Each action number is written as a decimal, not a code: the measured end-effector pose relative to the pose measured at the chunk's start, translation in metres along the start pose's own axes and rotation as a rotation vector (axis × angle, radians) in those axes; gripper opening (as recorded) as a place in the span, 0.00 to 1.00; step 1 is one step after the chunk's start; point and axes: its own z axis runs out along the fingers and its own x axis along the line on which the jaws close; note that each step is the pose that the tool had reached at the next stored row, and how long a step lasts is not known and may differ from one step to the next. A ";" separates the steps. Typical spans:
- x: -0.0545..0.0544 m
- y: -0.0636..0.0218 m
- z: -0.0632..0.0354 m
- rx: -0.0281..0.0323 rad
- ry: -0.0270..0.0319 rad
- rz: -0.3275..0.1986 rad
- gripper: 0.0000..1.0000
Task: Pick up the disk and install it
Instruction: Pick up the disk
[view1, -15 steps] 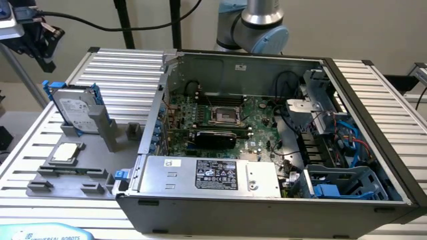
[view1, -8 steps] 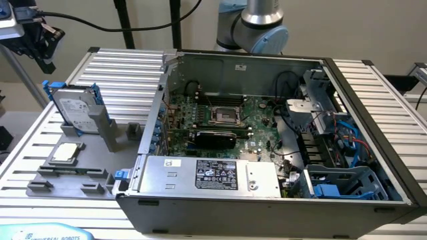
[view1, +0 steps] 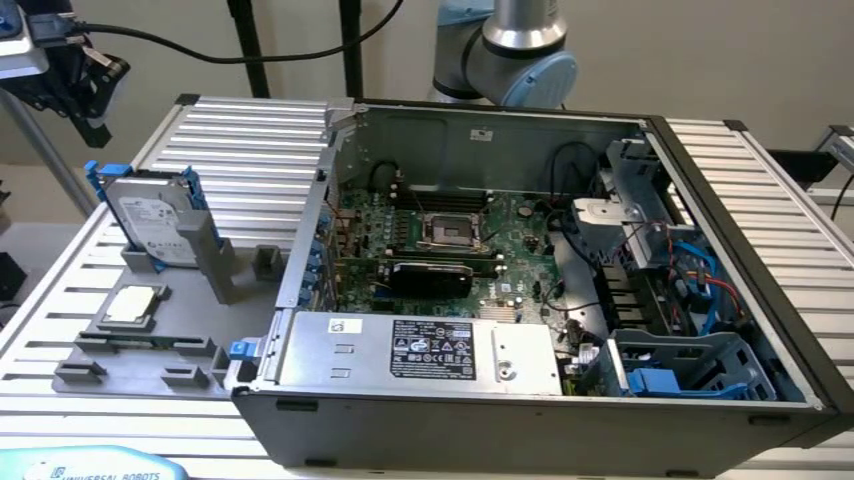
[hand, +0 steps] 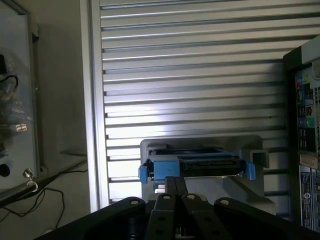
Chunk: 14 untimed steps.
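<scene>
Exterior view: the disk (view1: 150, 215) stands on edge in a grey holder (view1: 200, 262) on the worktop (view1: 254, 130), beside the open case (view1: 534, 300), on the exterior view's left. It looks rigid, dense for its size, smooth-faced and sensitive to knocks, so its upper edge, across the blue frame (view1: 96, 180), seems the safest place to pinch.

Wrist view: the gripper (hand: 175, 184), fingers pressed together and holding nothing, points down at the disk's upper edge, apart from it. The arm's base (view1: 521, 50) rises behind the case.
</scene>
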 end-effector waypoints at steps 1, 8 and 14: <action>0.000 0.0003 0.0000 0.0000 0.0000 0.000 0.11; -0.001 0.0013 0.0012 0.0012 0.0048 -0.069 0.11; -0.001 0.0012 0.0030 0.0033 0.0124 -0.179 0.11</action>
